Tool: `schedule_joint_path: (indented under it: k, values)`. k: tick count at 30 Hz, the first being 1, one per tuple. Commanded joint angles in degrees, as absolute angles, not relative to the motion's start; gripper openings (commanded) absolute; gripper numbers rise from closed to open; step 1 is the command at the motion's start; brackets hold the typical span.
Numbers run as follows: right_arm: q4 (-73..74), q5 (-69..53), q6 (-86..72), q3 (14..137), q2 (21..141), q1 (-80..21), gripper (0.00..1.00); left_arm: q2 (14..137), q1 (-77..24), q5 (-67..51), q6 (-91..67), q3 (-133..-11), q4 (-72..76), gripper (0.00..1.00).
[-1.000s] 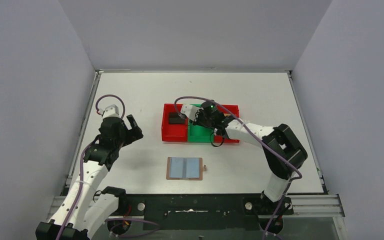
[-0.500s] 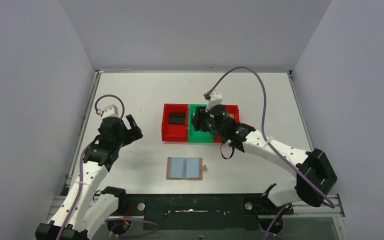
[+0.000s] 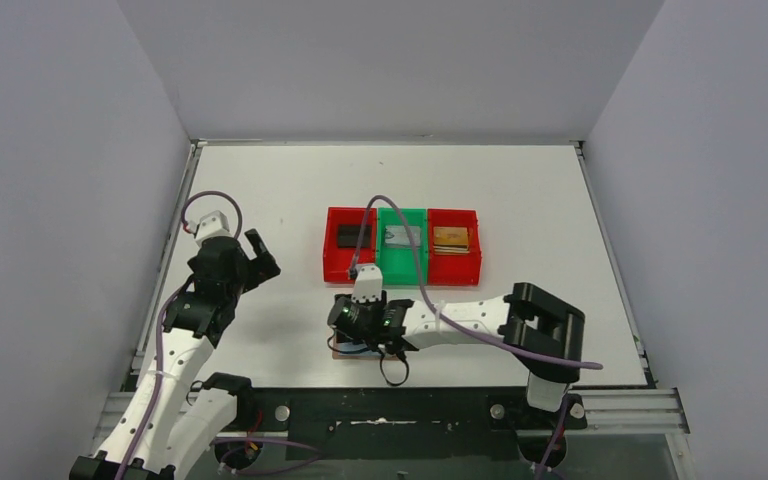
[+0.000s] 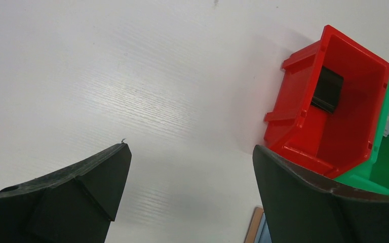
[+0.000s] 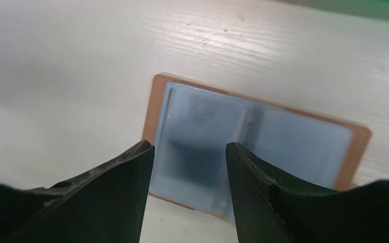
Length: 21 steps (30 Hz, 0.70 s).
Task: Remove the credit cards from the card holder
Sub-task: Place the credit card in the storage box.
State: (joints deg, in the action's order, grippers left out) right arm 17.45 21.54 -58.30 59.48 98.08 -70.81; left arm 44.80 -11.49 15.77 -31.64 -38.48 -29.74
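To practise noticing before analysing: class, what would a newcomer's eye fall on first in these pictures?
The red and green bins stand in a row mid-table, holding a black card, a silver-grey card and a gold-tan card. Near the front edge, the right gripper hangs open over the opened card holder, its blue lining showing.

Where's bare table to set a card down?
Free: table strip between bins and back wall; patch between left gripper and left red bin. Crowded: near edge, right gripper over card holder.
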Motion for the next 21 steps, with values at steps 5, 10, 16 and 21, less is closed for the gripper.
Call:
schedule_joint_path:
  k: [5, 10, 16, 21]
  values:
    - [27.7, 29.2, -63.2, 71.6, 105.9, -73.8, 0.55, 43.9, -11.1, 17.3, -32.4, -38.9, -28.9, 0.93]
    - [28.6, 28.5, -63.2, 72.3, 107.0, -73.8, 0.54, 44.1, -11.1, 16.9, -32.4, -38.8, -28.7, 0.93]
    - [29.6, 26.6, -62.8, 73.4, 110.0, -73.7, 0.54, 43.9, -11.1, 16.6, -32.4, -38.7, -28.6, 0.93]
    - [28.6, 24.2, -62.6, 73.1, 111.8, -73.0, 0.53, 44.1, -11.0, 16.1, -32.3, -38.6, -28.4, 0.93]
